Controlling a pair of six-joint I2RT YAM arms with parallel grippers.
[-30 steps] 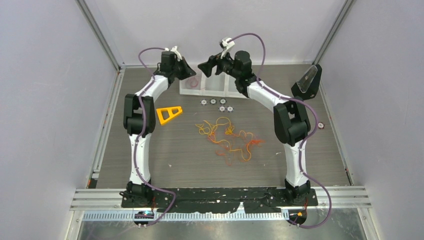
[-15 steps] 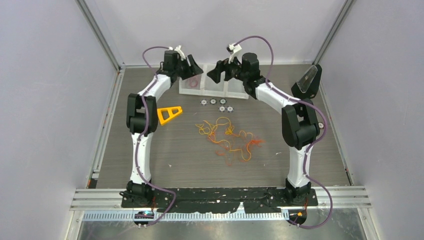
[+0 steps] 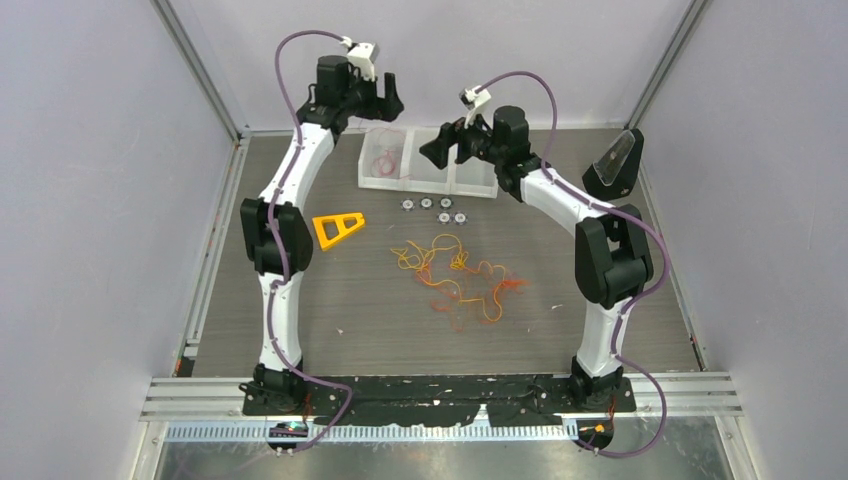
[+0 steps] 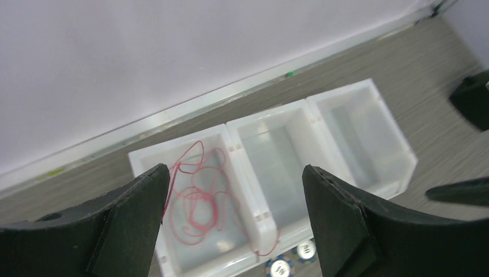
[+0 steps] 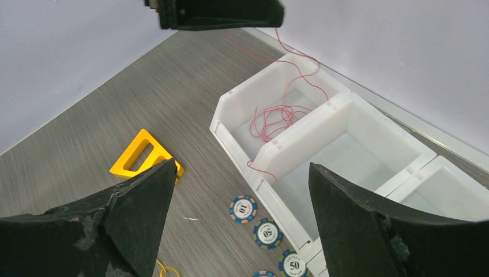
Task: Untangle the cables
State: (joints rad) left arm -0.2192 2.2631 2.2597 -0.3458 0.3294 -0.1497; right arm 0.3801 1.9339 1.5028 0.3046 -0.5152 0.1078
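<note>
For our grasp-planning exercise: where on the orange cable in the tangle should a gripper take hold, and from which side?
Probably from straight above, at the orange cable loop sticking out near-right: it lies flat on the table there, apart from the yellow cable.

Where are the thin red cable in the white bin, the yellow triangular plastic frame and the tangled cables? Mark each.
Thin red cable (image 4: pixel 199 202): left wrist view, coiled loops.
Yellow triangular plastic frame (image 3: pixel 323 231): top view, wide end.
Tangled yellow and orange cables (image 3: pixel 452 268): top view, pile's middle.
</note>
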